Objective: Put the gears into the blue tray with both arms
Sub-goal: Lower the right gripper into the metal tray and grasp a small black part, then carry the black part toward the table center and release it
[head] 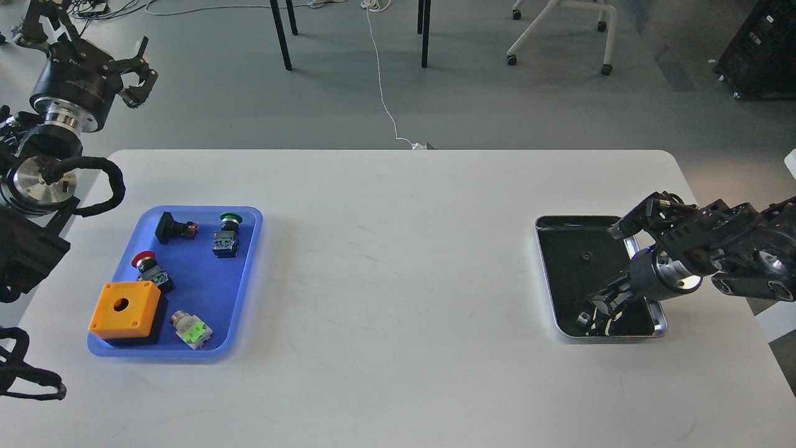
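Observation:
The blue tray [245, 280] lies at the table's left and holds push-buttons and an orange box. One tiny black gear [585, 255] rests in the middle of the steel tray [546, 280] on the right. My right gripper [598, 313] reaches down into that tray's near end; its dark fingers blend with the black inside. A small shiny round piece [583, 321] sits at its fingertips, and I cannot tell whether it is a gear. My left gripper [138, 71] hangs high over the floor beyond the table's far left corner, fingers spread and empty.
In the blue tray are an orange box [123, 308], a red-capped button [148, 269], a green-capped button [226, 234], a black switch [174, 228] and a green-faced part [191, 330]. Bare white tabletop [398, 280] spans between the two trays. Chair legs and a cable lie on the floor behind.

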